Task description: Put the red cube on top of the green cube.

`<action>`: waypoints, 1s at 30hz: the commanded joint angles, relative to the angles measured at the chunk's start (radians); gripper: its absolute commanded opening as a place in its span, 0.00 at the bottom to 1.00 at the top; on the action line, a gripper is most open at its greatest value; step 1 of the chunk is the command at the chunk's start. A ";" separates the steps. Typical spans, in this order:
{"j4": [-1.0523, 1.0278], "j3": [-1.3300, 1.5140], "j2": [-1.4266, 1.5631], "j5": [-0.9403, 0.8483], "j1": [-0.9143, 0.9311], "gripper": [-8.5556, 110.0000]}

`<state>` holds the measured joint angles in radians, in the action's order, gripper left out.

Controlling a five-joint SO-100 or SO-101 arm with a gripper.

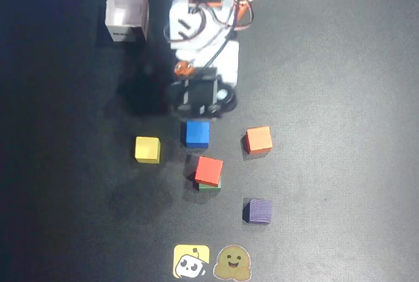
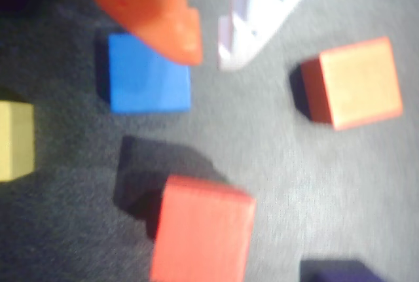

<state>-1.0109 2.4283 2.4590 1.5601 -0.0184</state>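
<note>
Overhead view: the claw (image 1: 200,106) hangs just above the blue cube (image 1: 196,133), holding nothing. The red cube (image 1: 209,170) sits on the green cube (image 1: 210,186), slightly skewed, mid-counter (image 1: 340,86).

Wrist view: the orange finger (image 2: 173,30) and white finger (image 2: 245,40) are a small gap apart, empty. Red cube (image 2: 201,236) looks blurry, bottom center; green is hidden underneath.

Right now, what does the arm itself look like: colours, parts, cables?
In the overhead view the arm is white plastic with black motor blocks, orange accents and looping white and red cables near its base. In the wrist view the gripper has one rounded orange finger and one white finger with a stepped, toothed inner edge.
</note>
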 commanded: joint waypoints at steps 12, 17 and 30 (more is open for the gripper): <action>-0.126 0.374 0.634 -0.124 -0.008 0.08; -0.132 0.410 0.634 -0.080 -0.006 0.08; -0.213 0.445 0.634 0.002 0.005 0.08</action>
<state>-1.1934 2.8777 3.0848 1.5509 -0.0153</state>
